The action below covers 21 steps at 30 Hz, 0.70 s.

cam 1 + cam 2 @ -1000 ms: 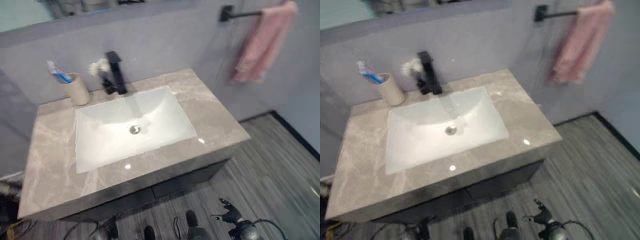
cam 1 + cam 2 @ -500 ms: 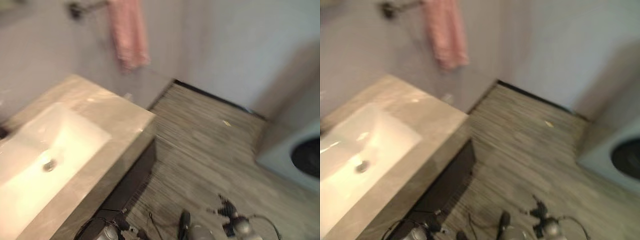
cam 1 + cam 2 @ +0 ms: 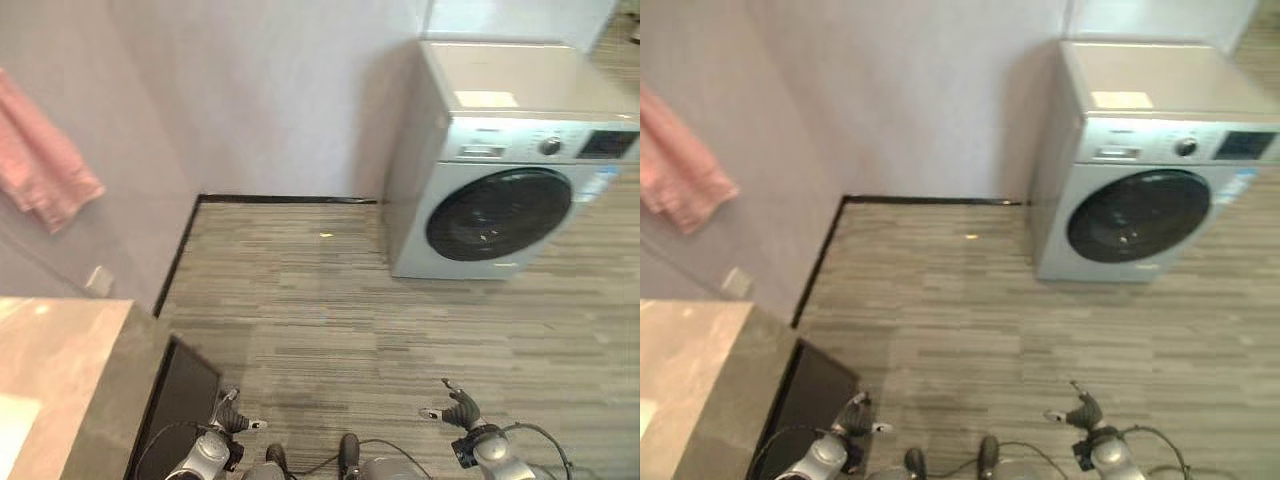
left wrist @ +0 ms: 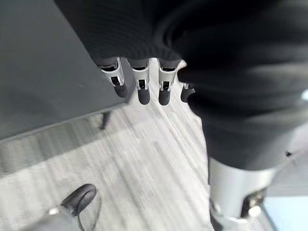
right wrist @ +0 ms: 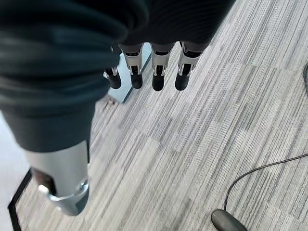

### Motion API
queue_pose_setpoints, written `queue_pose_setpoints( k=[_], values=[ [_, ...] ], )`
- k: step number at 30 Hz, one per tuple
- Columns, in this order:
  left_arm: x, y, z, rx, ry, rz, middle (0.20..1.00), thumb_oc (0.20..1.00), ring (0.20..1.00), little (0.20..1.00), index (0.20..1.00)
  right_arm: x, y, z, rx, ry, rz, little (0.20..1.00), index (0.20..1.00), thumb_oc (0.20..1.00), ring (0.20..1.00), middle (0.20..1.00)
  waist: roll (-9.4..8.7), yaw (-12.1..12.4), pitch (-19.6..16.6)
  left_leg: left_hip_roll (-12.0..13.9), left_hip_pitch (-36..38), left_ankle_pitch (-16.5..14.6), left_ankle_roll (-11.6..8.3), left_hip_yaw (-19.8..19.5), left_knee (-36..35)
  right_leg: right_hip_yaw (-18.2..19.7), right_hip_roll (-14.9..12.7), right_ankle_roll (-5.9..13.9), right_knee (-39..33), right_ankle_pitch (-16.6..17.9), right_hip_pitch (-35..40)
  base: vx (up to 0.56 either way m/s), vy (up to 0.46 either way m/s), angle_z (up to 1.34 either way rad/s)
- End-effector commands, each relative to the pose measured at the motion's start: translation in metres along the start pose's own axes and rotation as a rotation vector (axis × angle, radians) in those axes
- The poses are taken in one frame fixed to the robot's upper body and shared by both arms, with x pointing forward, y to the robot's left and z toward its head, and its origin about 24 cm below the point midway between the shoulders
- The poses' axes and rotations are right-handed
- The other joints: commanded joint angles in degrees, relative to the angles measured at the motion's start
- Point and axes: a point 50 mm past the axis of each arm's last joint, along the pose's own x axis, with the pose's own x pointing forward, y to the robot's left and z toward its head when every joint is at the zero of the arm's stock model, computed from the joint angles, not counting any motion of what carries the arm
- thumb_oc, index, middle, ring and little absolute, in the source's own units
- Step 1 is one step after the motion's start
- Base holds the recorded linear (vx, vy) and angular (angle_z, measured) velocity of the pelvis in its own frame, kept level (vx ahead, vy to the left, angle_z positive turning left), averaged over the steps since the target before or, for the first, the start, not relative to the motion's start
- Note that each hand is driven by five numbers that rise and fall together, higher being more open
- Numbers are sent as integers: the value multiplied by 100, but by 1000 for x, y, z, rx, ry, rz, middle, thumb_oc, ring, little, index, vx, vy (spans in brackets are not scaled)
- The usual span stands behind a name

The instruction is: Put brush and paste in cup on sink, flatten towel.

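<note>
Towel (image 3: pixel 45 165), pink, hanging bunched on the wall at about 10 o'clock, well apart from both hands. Corner of the stone table (image 3: pixel 60 380) at 8 o'clock, with a dark cabinet side (image 3: pixel 180 400) below it. White washing machine (image 3: pixel 505 165) with a round dark door at 2 o'clock, standing on the striped grey floor (image 3: pixel 350 300). Left hand (image 4: pixel 139 84) low at 7 o'clock, fingers straight and loose, holding nothing, close beside the dark cabinet. Right hand (image 5: pixel 154 72) low at 5 o'clock, fingers straight and loose too, holding nothing, hanging over bare floor.
</note>
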Motion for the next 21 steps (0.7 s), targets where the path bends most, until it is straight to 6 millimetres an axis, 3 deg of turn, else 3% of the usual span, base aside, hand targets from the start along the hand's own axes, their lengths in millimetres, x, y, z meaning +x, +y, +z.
queue_pose_setpoints(
  k=[1, 2, 4, 7, 11, 13, 14, 16, 17, 18, 19, 20, 21],
  values=[
    [8, 29, 30, -172, -127, 146, 1000, 1000, 1000, 1000, 1000, 11, -14, 37, 85, -148, -80, 1000, 1000, 1000, 1000, 1000, -248, 107, 257, -465, 384, -253, 126, 133, -362, 398, -658, 693, -2, 34, 159, 10, 7, 25],
    [8, 29, 30, -173, -127, 146, 1000, 1000, 1000, 1000, 1000, 11, -14, 37, 85, -148, -80, 1000, 1000, 1000, 1000, 1000, -250, 103, 254, -468, 382, -251, 126, 129, -363, 394, -662, 694, 0, 31, 156, 116, 7, 16],
    [5, 32, 53, -278, -241, 199, 1000, 1000, 1000, 1000, 1000, 13, -15, 61, 205, -242, -118, 1000, 1000, 1000, 1000, 1000, -270, 177, 474, -427, -33, -102, 95, 25, -202, 487, -552, 703, 703, -238, 56, 163, 14, -2],
    [1, 41, 77, -249, -370, 203, 1000, 1000, 1000, 1000, 1000, 14, -10, 84, 279, -323, -100, 1000, 1000, 1000, 1000, 1000, -314, 127, 693, -382, -186, -554, 315, 25, 648, 475, -568, 686, 1955, -640, -383, 78, 29, -29],
    [1, 38, 84, -212, -394, 198, 1000, 1000, 1000, 1000, 1000, 18, -3, 91, 254, -320, -97, 1000, 1000, 1000, 1000, 1000, -368, 153, 625, -451, -90, -1037, 500, 95, 1124, 509, -659, 626, 2227, -892, -315, 204, 84, -3],
    [0, 33, 89, -177, -416, 178, 1000, 1000, 1000, 1000, 1000, 18, 0, 88, 269, -306, -98, 1000, 1000, 1000, 1000, 1000, -361, 169, 570, -552, 166, -1137, 598, 97, 958, 517, -710, 814, 2422, -680, -234, 211, 109, -5],
    [0, 33, 89, -177, -416, 178, 1000, 1000, 1000, 1000, 1000, 18, -1, 88, 269, -306, -98, 1000, 1000, 1000, 1000, 1000, -357, 172, 558, -548, 159, -1120, 596, 99, 940, 518, -704, 811, 2404, -662, -242, 125, 110, -5],
    [-2, 32, 95, -147, -445, 175, 1000, 1000, 1000, 1000, 1000, 17, 1, 93, 263, -325, -89, 1000, 1000, 1000, 1000, 1000, -338, 167, 614, -677, 489, -1187, 733, 177, 729, 593, -880, 1229, 3259, 333, -623, 105, 126, -8],
    [-2, 32, 95, -147, -445, 175, 1000, 1000, 1000, 1000, 1000, 17, 1, 93, 263, -325, -89, 1000, 1000, 1000, 1000, 1000, -332, 173, 599, -669, 480, -1172, 730, 182, 712, 595, -870, 1225, 3239, 353, -634, 174, 204, -15],
    [-2, 32, 97, -129, -456, 164, 1000, 1000, 1000, 1000, 1000, 17, 2, 96, 252, -333, -81, 1000, 1000, 1000, 1000, 1000, -211, 135, 733, -685, 727, -1176, 829, 182, 524, 612, -976, 1296, 4009, 904, -1009, 288, 238, -22],
    [-3, 33, 94, -112, -446, 162, 1000, 1000, 1000, 1000, 1000, 16, 1, 101, 250, -357, -82, 1000, 1000, 1000, 1000, 1000, -72, 50, 821, -606, 959, -1190, 844, 166, 353, 451, -1057, 1293, 4491, 864, -1555, 390, 238, -22],
    [-2, 32, 91, -100, -433, 154, 1000, 1000, 1000, 1000, 1000, 15, 2, 102, 241, -365, -76, 1000, 1000, 1000, 1000, 1000, -84, -14, 820, -632, 1059, -1185, 815, 99, 219, 475, -1042, 1252, 4287, 730, -1727, 505, 77, -35],
    [0, 33, 90, -85, -421, 160, 1000, 1000, 1000, 1000, 1000, 14, 3, 102, 251, -366, -75, 1000, 1000, 1000, 1000, 1000, -145, -89, 804, -722, 1265, -1224, 729, 37, 1, 378, -1156, 1236, 3478, 658, -1776, 338, -23, -24]
  ],
)
